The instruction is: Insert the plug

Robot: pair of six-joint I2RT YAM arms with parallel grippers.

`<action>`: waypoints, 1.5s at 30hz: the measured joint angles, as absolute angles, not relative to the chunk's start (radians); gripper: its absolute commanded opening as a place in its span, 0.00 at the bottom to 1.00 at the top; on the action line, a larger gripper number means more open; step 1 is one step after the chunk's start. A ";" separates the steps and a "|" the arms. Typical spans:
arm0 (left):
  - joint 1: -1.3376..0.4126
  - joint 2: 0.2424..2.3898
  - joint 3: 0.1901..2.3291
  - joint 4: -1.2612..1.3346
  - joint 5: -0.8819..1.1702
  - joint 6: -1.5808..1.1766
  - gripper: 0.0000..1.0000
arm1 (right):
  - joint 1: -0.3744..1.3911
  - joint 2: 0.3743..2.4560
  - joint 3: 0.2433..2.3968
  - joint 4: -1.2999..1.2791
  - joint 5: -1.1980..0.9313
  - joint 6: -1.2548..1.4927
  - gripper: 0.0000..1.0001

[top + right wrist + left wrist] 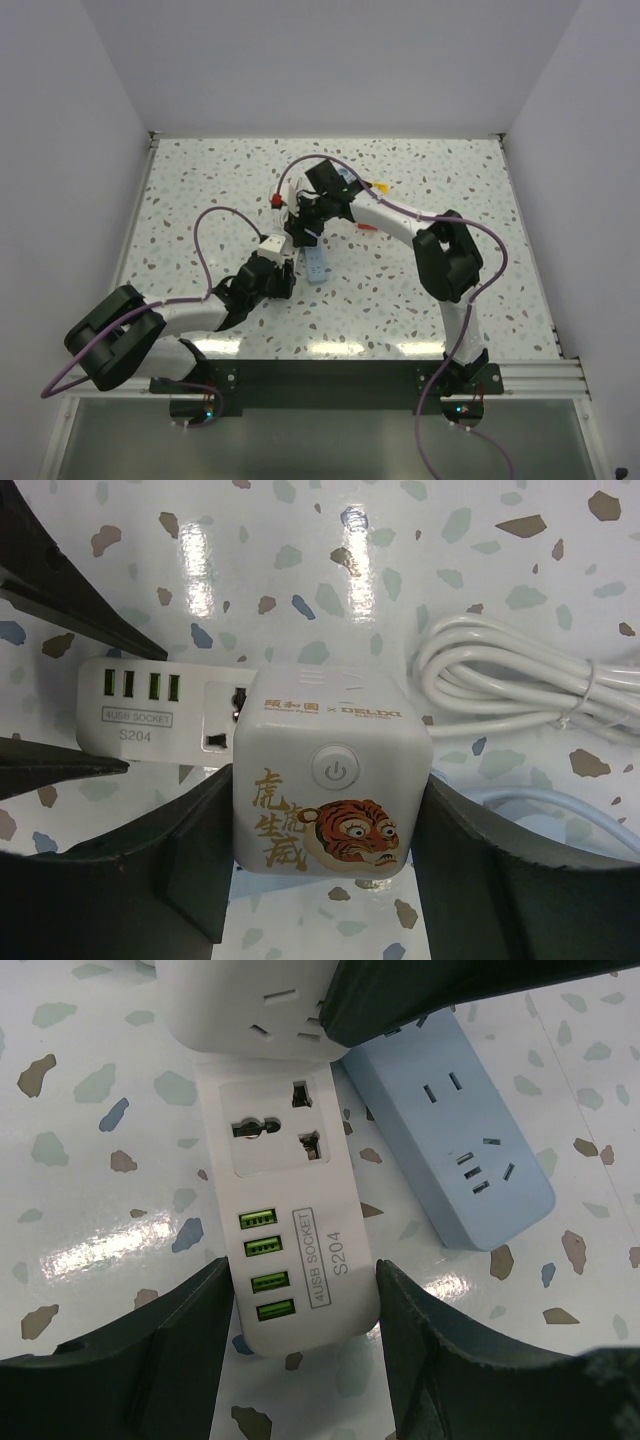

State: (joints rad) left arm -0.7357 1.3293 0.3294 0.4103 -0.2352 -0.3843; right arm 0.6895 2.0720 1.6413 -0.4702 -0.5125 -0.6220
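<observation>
A white socket strip [285, 1210] marked S204, with green USB ports, lies on the speckled table [90, 1080]. My left gripper [305, 1280] is shut on its USB end, one finger against each long side. My right gripper [322, 790] is shut on the plug, a white cube [330, 770] with a tiger picture and a power button. That cube [250, 1010] sits over the strip's far socket end [150, 710]; its underside is hidden. In the top view the two grippers meet mid-table, left [275, 262] and right [300, 225].
A pale blue power strip [455, 1130] lies just right of the white strip, also in the top view [317, 265]. A bundled white cord [520, 680] rests beside the cube. White walls surround the table on three sides.
</observation>
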 measured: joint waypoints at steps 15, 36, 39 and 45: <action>-0.736 1.329 0.329 0.410 -0.235 -0.384 0.00 | 0.702 2.090 1.672 -0.503 -0.450 -0.632 0.00; -0.736 1.336 0.336 0.409 -0.234 -0.383 0.07 | 0.700 2.088 1.703 -0.570 -0.384 -0.631 0.00; -0.736 1.347 0.345 0.408 -0.233 -0.383 0.34 | 0.694 2.087 1.708 -0.583 -0.373 -0.627 0.00; -0.741 1.326 0.343 0.385 -0.234 -0.376 1.00 | 0.672 2.087 1.740 -0.635 -0.358 -0.619 0.00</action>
State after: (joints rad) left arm -0.7406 1.3262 0.3431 0.3855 -0.2340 -0.3763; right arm 0.6724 2.0872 1.7405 -0.6346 -0.3584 -0.6186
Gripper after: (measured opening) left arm 0.914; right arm 0.632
